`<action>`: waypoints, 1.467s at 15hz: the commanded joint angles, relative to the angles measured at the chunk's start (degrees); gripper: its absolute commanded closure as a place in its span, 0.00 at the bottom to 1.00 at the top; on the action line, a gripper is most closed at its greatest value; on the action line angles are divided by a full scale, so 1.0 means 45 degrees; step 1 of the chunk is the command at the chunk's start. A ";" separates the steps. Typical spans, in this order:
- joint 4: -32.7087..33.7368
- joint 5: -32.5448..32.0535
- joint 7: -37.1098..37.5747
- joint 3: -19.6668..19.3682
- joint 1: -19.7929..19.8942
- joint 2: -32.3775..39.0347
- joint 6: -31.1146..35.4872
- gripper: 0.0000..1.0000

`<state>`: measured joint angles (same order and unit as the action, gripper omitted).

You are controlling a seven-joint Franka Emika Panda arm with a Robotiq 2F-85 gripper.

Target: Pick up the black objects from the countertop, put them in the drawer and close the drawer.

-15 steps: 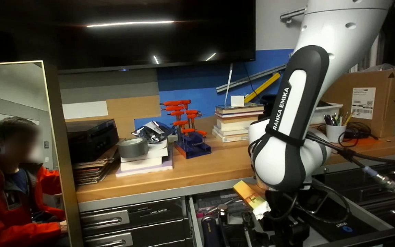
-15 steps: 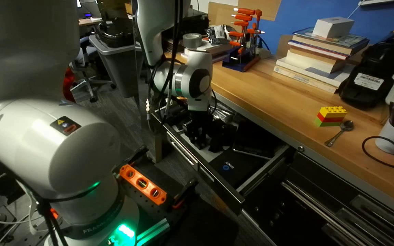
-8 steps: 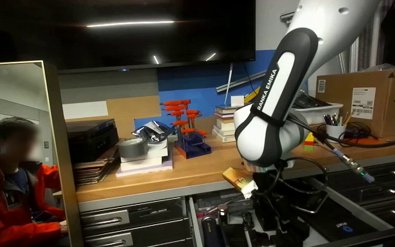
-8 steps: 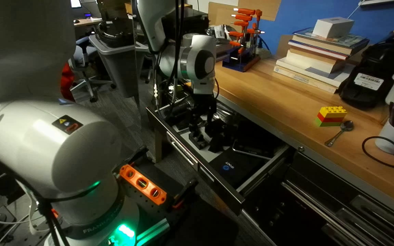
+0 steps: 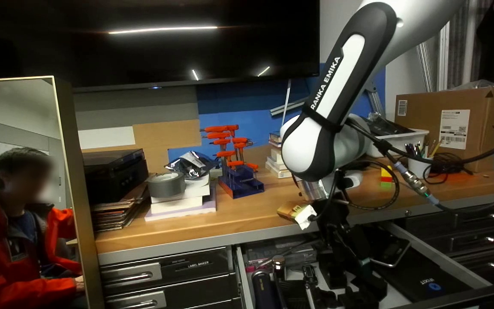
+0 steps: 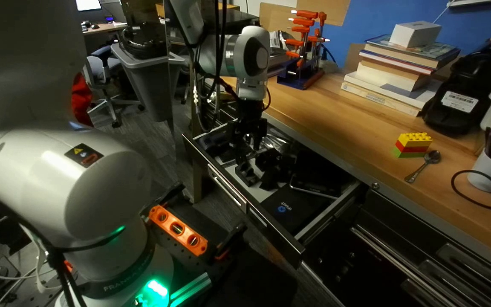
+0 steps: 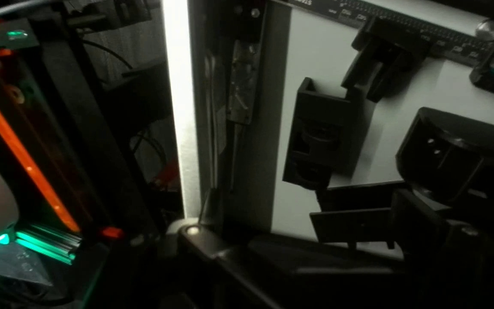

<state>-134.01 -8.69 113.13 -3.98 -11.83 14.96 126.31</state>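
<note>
Hovering over the open drawer: black two-finger gripper [image 6: 249,152], fingers down, on a white arm with black trim [image 5: 337,88]. Jaws parted, visible gap between the fingers; contact with the parts below can't be told from these angles.

Wide, shallow dark-grey drawer with silvery handle strip [image 6: 280,234] is pulled out below the light-brown wooden countertop [image 6: 348,115]. Small matte-black plastic pieces [image 6: 245,175] are inside it, seen in all three views.

Wrist view, on the pale drawer bottom: oblong black block with round recesses [image 7: 315,146]; forked black clip [image 7: 395,47] just beside it, overlapping a black marked ruler [image 7: 352,15]; curved black bracket [image 7: 442,159]; flat-sided black piece [image 7: 354,225]. Lower right too dark to separate.

Same drawer, exterior view: flat black box printed iFixit [image 6: 301,211], silver-edged black slab [image 6: 313,183] near it.

On the countertop: yellow-red-green toy brick stack [image 6: 414,146], metal spoon [image 6: 431,157] just beside it, white pen cup [image 6: 486,172], pile of books [image 6: 394,79], orange-handled hex keys [image 6: 303,30].
</note>
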 commanded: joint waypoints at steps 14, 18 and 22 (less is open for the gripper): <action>-0.4036 0.2810 -0.0290 0.0747 0.0961 -0.0457 0.4054 0.00; -0.4633 0.2244 -0.0358 0.0392 0.0761 -0.0077 0.6856 0.00; -0.4726 0.0796 -0.0003 -0.0682 0.0198 0.0124 0.8613 0.00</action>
<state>-154.40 -0.50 112.31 -3.17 -8.65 15.60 159.38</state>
